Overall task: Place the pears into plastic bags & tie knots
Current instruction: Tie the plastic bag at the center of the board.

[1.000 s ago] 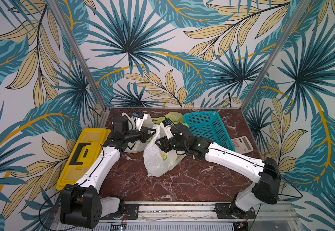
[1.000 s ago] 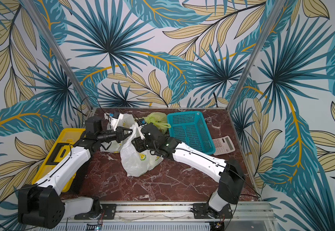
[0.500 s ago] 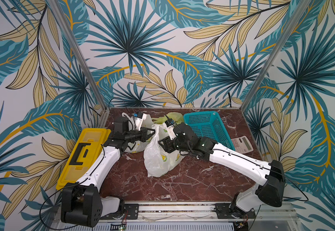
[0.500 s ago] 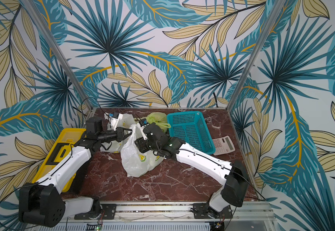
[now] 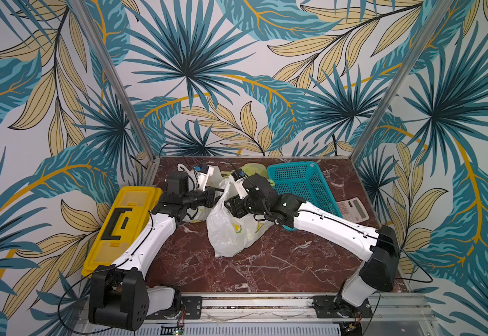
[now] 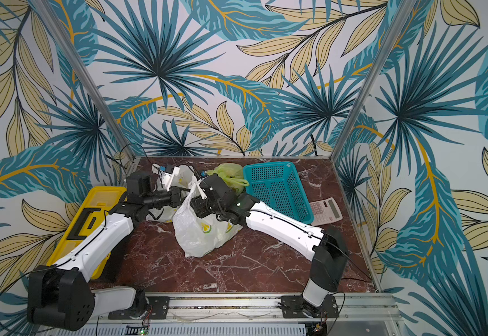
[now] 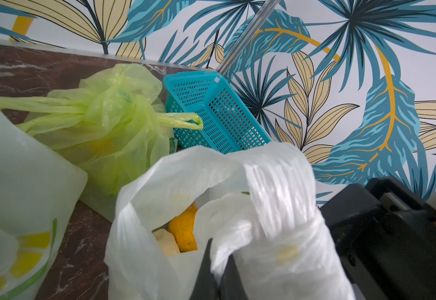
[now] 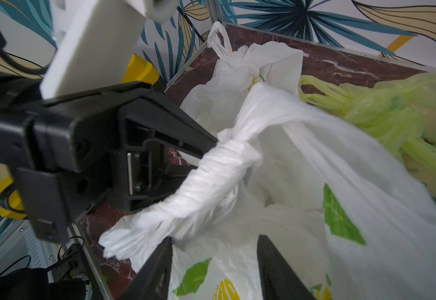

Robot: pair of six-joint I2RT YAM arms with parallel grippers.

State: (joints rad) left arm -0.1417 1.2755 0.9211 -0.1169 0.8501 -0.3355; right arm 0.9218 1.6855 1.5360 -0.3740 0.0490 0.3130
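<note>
A white lemon-print plastic bag (image 5: 231,232) (image 6: 199,232) stands mid-table. My left gripper (image 7: 218,270) is shut on its bunched handle (image 8: 206,181), which is twisted into a rope. The right gripper (image 8: 214,259) stands open over the bag's mouth, with the handle's loose end lying against one of its fingers (image 8: 157,267). Inside the bag I see a cream pear (image 7: 166,242) beside an orange fruit (image 7: 184,231). A yellow-green bag (image 7: 113,124) (image 5: 254,168) lies behind with its knot (image 7: 110,106) tied. Another white bag (image 8: 237,78) (image 6: 178,174) sits at the back, its handles knotted (image 8: 254,71).
A teal perforated basket (image 5: 301,186) (image 6: 277,189) stands right of the bags. A calculator (image 5: 353,208) lies near the right edge. A yellow toolbox (image 5: 120,227) lies along the left side by the left arm.
The right arm has shifted a little at the bag's mouth. The left gripper keeps its hold on the handle in the same place.
</note>
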